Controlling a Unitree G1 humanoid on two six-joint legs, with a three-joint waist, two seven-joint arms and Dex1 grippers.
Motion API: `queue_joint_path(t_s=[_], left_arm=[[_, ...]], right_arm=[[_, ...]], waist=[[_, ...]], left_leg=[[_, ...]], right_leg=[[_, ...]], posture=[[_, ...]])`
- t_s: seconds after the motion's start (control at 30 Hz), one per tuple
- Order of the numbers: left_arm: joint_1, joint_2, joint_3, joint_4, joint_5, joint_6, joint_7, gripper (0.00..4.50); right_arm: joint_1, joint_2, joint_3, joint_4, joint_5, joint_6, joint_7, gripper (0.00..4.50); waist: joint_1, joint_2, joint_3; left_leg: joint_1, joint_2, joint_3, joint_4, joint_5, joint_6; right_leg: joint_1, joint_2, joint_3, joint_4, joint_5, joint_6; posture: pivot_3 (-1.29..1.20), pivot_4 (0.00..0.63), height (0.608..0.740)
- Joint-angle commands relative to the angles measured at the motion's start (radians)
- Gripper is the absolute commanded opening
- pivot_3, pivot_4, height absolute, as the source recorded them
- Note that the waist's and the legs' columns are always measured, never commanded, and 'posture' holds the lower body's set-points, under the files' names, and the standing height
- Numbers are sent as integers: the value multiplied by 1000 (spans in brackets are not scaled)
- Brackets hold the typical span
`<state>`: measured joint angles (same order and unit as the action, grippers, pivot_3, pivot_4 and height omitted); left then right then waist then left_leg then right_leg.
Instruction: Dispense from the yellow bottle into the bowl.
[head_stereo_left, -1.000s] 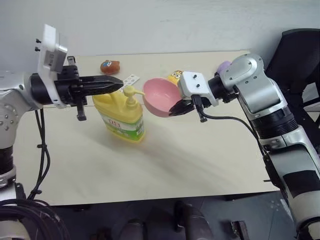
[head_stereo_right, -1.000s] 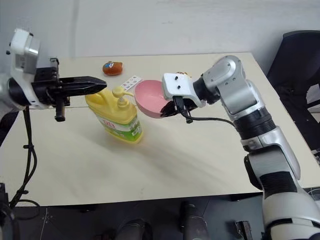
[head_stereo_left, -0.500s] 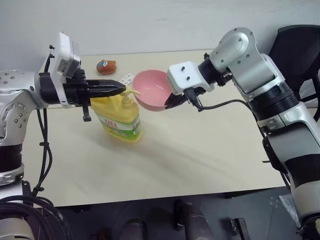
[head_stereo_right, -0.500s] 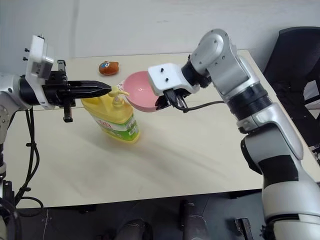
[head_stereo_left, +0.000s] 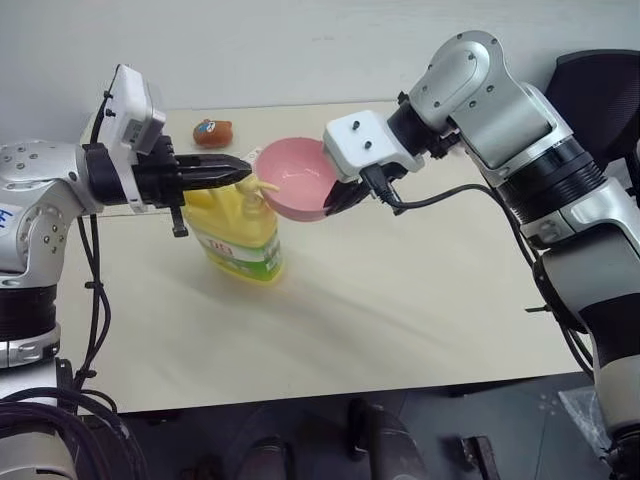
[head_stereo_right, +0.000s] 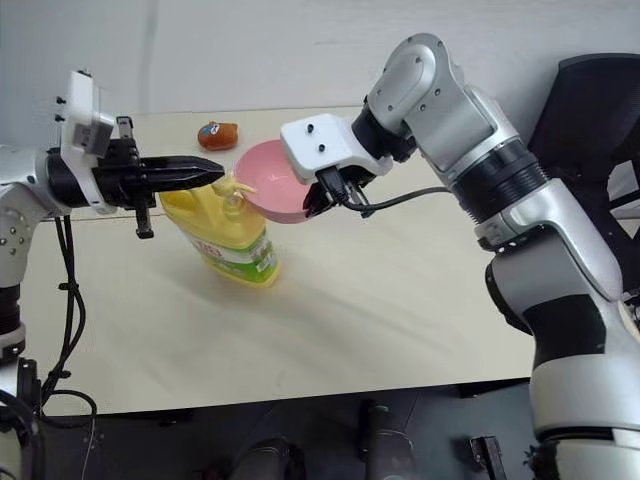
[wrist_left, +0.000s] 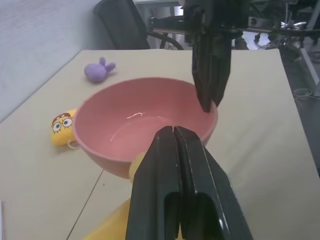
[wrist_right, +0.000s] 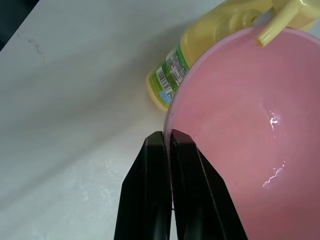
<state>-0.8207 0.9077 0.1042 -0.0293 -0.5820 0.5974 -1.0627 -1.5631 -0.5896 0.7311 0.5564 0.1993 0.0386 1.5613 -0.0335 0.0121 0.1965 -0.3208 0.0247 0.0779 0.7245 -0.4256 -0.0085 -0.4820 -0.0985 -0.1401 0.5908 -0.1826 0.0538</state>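
- Bowl, small round smooth pink plastic (head_stereo_left: 296, 178): is being held off the desk (head_stereo_left: 400, 300) by the right gripper (wrist_right: 167, 150), whose black fingers are pinching its rim, one inside and one outside the wall.
- Bottle, large yellow plastic jug with pump nozzle and green-white label (head_stereo_left: 240, 235): is standing upright on the desk, its long axis vertical, directly beside the bowl on the robot's left.
- Key relation: the yellow spout tip (wrist_right: 265, 36) is reaching over the pink rim, so, by my judgement, anything pumped should be falling inside the bowl.
- Left gripper (head_stereo_left: 225, 172): is pointing level toward the bowl with its fingers pressed together and gripping nothing, hovering right at the pump head; this arm is the nearer one for pressing down, and the head appears to lie just under the fingers.
- Hard to make out: whether the left fingers are touching the pump; the pump head is sitting visible just beneath them, and the jug's loop handle is lying behind the left arm.
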Motion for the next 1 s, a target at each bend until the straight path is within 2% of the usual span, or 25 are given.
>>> queue_joint_path(t_s=[0.03, 0.37, 0.67, 1.0], left_arm=[[-22, 2, 6, -10, 21, -31, -10, 36], [-18, -8, -8, -3, 58, -57, -29, 36], [-29, -19, -16, 20, 82, -73, -43, 36], [-75, -59, -15, 75, 119, -99, -9, 36]], right_arm=[[-58, -1, -7, -17, 31, -19, 53, 0], [-62, 7, 4, 40, -2, -52, 53, 0], [-67, -34, 73, 2, 60, -66, 53, 0], [-74, -27, 66, 13, 67, -63, 53, 0]], waist=[[0, 0, 0], [1, 0, 0], [2, 0, 0], [1, 0, 0]], left_leg=[[0, 0, 0, 0, 0, 0], [0, 1, 0, 0, 0, 0], [-1, 1, 0, 0, 0, 0], [-1, 1, 1, 1, 0, 0]], right_leg=[[0, 0, 0, 0, 0, 0], [-1, 0, 0, 0, 0, 0], [-1, 0, 0, 0, 0, 0], [-1, 0, 0, 0, 1, -1]], posture=[[0, 150, 740], [0, 150, 740], [0, 150, 740], [0, 150, 740]])
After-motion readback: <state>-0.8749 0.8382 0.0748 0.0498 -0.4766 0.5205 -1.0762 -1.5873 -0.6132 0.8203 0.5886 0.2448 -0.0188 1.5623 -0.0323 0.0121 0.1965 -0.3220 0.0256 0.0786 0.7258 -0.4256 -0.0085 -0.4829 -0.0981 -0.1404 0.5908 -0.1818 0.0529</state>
